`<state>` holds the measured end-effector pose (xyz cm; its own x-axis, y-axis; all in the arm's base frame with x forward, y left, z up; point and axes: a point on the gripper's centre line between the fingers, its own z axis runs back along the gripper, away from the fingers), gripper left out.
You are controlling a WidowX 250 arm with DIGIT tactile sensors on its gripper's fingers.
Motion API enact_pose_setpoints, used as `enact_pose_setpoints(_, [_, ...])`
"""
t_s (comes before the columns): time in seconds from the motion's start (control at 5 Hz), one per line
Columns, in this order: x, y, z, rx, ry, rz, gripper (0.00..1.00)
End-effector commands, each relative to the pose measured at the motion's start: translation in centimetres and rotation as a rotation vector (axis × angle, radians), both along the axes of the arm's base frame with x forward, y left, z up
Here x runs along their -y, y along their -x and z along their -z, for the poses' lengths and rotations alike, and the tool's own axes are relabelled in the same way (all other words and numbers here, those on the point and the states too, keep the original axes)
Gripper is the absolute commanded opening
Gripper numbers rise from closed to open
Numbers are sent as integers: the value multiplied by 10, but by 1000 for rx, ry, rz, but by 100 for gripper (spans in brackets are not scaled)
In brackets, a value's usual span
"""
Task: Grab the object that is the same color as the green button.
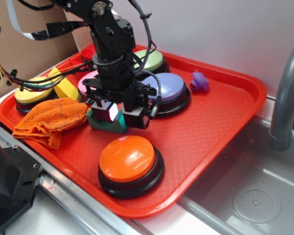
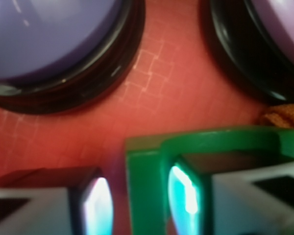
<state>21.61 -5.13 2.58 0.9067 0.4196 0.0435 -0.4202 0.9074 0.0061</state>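
Note:
The dark green block [image 1: 107,126] sits on the red tray [image 1: 210,122], right of the orange cloth. My gripper [image 1: 111,113] is lowered over it. In the wrist view the block [image 2: 144,186] has one wall between my fingers, and my gripper [image 2: 139,203] straddles that wall. The right finger sits inside the block's notch. A thin strip of red tray shows between the left finger and the wall, so the jaws are open. The green button [image 1: 152,59] stands at the back of the tray, behind my arm.
A purple button [image 1: 166,88] and a pink button [image 1: 88,81] stand just behind the block. The orange cloth [image 1: 49,117], a yellow wedge [image 1: 63,85] and a yellow button [image 1: 32,90] are left. An orange button [image 1: 127,159] is in front. A small purple toy [image 1: 200,82] and a faucet [image 1: 284,98] are right.

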Motion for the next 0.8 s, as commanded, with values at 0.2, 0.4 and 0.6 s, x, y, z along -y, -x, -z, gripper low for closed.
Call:
enact_pose_setpoints(0.2, [-2, -3, -23, -4, 16, -6, 0])
enact_pose_setpoints(0.4, [-3, 0, -64, 12, 51, -15, 0])
enact_pose_setpoints(0.6, [-7, 4, -110, 7, 101, 34, 0])
